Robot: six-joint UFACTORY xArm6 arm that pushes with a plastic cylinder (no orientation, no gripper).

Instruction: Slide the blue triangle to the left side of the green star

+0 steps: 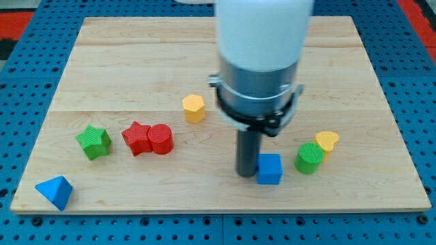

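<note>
The blue triangle (55, 191) lies near the board's bottom left corner. The green star (94, 141) sits above and to the right of it, at the view's left. My tip (246, 174) is far to the right of both, touching or nearly touching the left side of a blue cube (270, 169). The arm's white and grey body hangs over the board's middle and hides part of the board behind it.
A red star (137, 138) and a red cylinder (161, 139) stand side by side right of the green star. A yellow hexagon (194, 108) sits mid-board. A green cylinder (309, 158) and a yellow heart (328, 141) stand at the right. The wooden board (122, 61) lies on blue pegboard.
</note>
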